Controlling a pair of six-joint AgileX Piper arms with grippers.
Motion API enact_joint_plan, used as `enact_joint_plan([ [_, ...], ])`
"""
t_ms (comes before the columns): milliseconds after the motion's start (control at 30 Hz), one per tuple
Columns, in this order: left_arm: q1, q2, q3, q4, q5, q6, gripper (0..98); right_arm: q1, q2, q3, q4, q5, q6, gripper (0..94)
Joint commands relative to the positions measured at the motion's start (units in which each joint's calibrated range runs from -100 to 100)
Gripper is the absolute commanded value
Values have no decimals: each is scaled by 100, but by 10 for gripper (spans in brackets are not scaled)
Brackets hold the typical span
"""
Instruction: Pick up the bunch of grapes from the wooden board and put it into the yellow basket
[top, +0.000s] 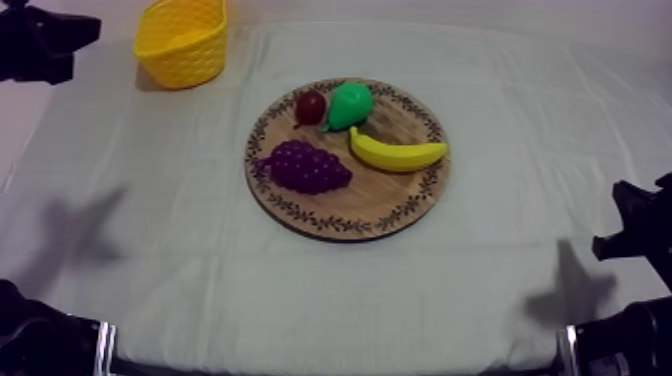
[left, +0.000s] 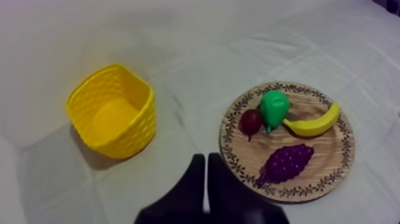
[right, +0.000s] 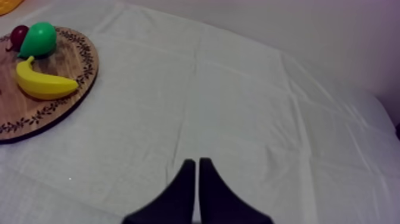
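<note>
Left gripper (left: 205, 159) and right gripper (right: 196, 162) are clenched on nothing, so the pick is not yet begun: grapes (left: 287, 162) lie on the board (left: 324, 152) ahead-right of the left gripper, basket (left: 128, 140) ahead-left; next it should open and reach for them.

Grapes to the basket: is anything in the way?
Nothing visible. Between the grapes and the basket lie only the board rim and bare cloth; the small red fruit sits off to the side.
</note>
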Motion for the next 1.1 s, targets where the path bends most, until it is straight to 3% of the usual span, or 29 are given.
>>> enact_joint_plan([
  [0, 33, 326, -148, 79, 39, -137, 0, 0, 2, -1, -1, 0, 4, 3],
  [200, 225, 945, -586, 163, 195, -280, 0, 0, 2, -1, -1, 0, 3, 3],
  [667, 959, 2235, -1820, 158, 643, -395, 0, 0, 2, -1, -1, 0, 3, 3],
  [1067, 1248, 3228, -2839, 169, 1153, -556, 0, 0, 2, -1, -1, 0, 2, 3],
])
